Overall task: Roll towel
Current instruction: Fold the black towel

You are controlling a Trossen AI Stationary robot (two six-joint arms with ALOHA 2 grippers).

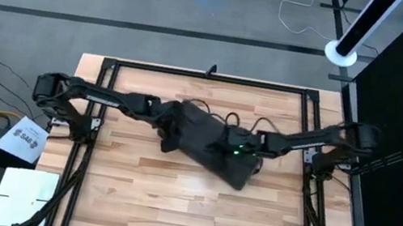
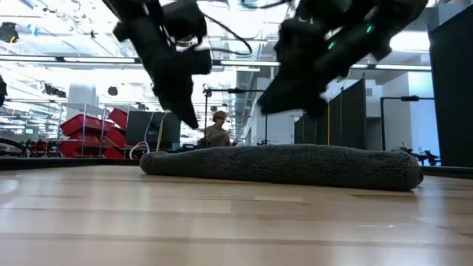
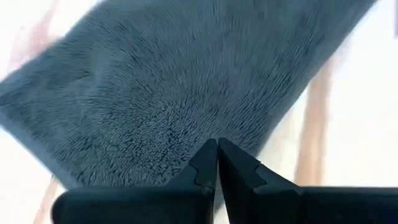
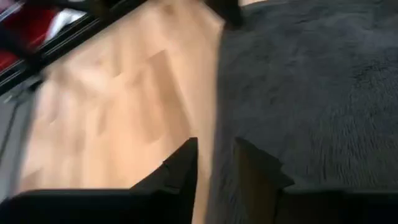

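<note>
The dark charcoal-grey towel (image 1: pixel 209 143) lies flat, as a low folded slab, slantwise at the middle of the wooden table (image 1: pixel 169 206). In the low view the towel (image 2: pixel 281 164) rests on the tabletop by its whole underside. My left gripper (image 2: pixel 188 118) hangs shut just above the towel's left end; the left wrist view shows its fingers (image 3: pixel 217 155) closed over the pile. My right gripper (image 2: pixel 270 103) hovers above the towel's middle, slightly open (image 4: pixel 214 155), over one towel edge. No white tag shows.
A black metal frame (image 1: pixel 111 65) runs round the table's edges. Bare wood lies toward the near edge (image 1: pixel 184 217). A person (image 2: pixel 216 129) sits in the room far behind the table. Papers (image 1: pixel 24 141) lie off the table's left side.
</note>
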